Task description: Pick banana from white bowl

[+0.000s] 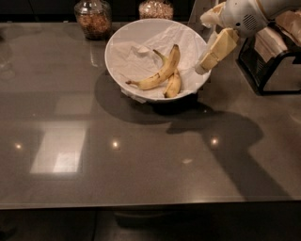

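The white bowl (123,49) stands at the back middle of the dark table, lined with crumpled white paper. In it lies the long curved yellow banana (157,74) with dark specks, stem toward the lower left. A second banana (173,85) crosses beneath it. My gripper (207,59) hangs over the bowl's right rim, to the right of both bananas and above them, with nothing in it.
Two glass jars stand behind the bowl: one with brown contents (93,18) and one with pale contents (155,8). A black wire rack (270,56) holding pale items stands at the right edge. The table's front edge (150,203) runs along the bottom.
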You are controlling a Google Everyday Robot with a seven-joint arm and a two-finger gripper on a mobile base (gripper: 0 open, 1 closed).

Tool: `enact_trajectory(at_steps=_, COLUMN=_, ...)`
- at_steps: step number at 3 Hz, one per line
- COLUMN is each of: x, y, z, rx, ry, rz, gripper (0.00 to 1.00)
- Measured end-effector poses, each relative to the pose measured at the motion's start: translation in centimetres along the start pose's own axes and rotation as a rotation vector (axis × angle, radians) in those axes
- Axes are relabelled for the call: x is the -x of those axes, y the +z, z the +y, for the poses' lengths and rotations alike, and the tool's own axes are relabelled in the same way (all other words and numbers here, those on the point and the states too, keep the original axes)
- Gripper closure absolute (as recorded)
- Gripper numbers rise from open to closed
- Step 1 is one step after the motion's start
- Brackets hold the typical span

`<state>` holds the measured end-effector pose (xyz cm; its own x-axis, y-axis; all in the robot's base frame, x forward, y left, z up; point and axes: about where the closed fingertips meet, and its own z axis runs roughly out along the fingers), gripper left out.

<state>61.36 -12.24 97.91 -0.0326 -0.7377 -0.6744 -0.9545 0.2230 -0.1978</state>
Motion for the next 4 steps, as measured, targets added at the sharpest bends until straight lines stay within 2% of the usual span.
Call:
enact_trajectory(at_steps=1, x=0.9, y=2.7, z=-1.6, rx=0.046, ry=-0.003, rz=-0.038, gripper=0.00)
enact_trajectory(at_steps=2, x=1.2, y=5.3, z=-2.3, rx=0.087, ry=-0.018, rz=-0.038, gripper=0.00)
enact_trajectory(at_steps=4, x=0.1, y=8.9, z=-2.5, rx=0.144, ry=-0.041, rz=0.026, gripper=0.00)
